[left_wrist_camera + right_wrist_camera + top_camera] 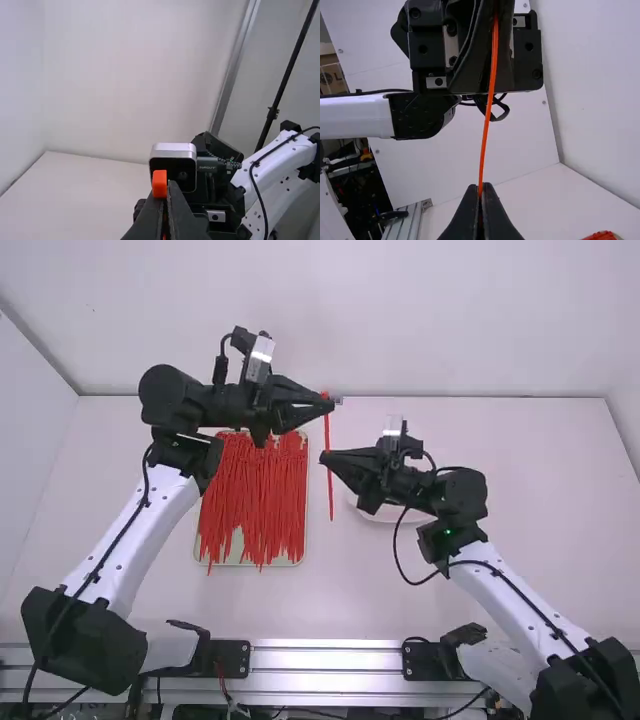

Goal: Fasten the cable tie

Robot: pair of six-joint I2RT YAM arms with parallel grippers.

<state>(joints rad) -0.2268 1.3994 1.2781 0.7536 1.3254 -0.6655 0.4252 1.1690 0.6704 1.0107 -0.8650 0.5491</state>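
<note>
Cable tie (330, 485) upright, head end up

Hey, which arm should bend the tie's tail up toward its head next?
Probably the right: the right gripper is shut on the cable tie partway down its strap, tail hanging free below, while the left gripper pinches the head end and can just steady it.
</note>
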